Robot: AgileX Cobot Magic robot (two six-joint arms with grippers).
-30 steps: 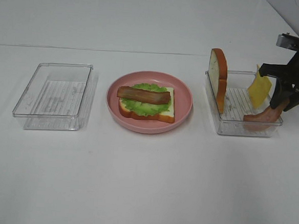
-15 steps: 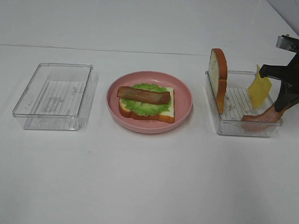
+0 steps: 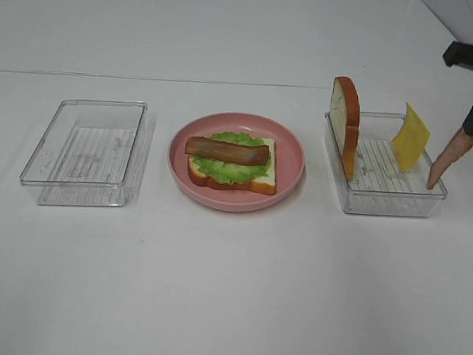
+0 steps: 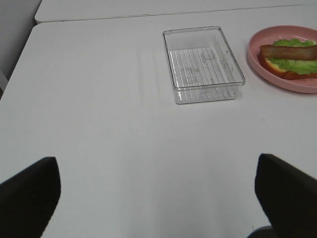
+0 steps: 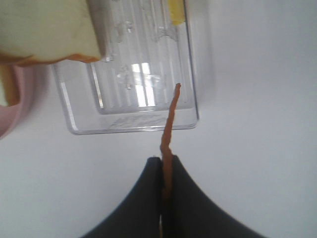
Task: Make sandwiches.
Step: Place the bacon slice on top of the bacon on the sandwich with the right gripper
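Right gripper point(image 5: 166, 166): jaws closed on one bacon strip point(image 3: 449, 158), which hangs with its tip at the rim of the right tray point(image 3: 381, 205). Left gripper point(image 4: 158, 193): jaws wide apart, empty. Sandwich point(image 3: 231, 162): half-built, on the pink plate point(image 3: 294, 161).

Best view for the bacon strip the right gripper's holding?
Exterior high: the held bacon strip hangs broadside by the right tray. Right wrist shows it only edge-on, pinched in the right gripper. Left wrist doesn't show it.
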